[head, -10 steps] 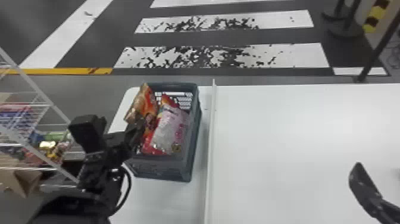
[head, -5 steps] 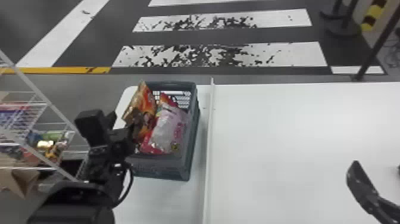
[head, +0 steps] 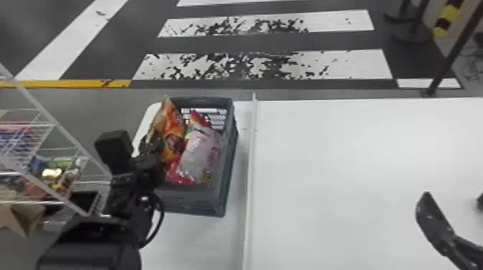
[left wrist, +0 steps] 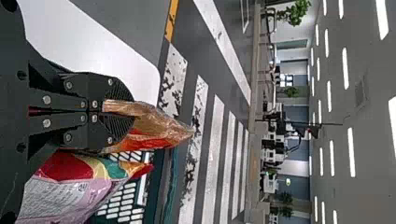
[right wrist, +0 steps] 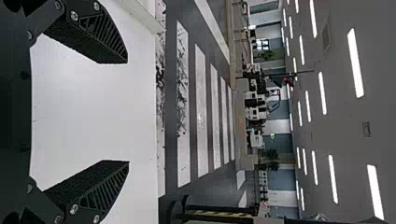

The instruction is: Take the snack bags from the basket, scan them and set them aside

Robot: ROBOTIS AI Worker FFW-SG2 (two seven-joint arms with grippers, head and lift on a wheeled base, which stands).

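Indeed, the left fingers (head: 153, 144) pinch the orange bag (head: 174, 124).

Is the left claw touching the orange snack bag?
Touching. The left wrist view shows the left gripper pinching the orange snack bag between its fingers.

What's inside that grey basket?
The basket holds an orange snack bag, gripped by the left gripper, and a pink-and-white one. The basket's floor beneath the bags is covered, so anything there can't be seen.
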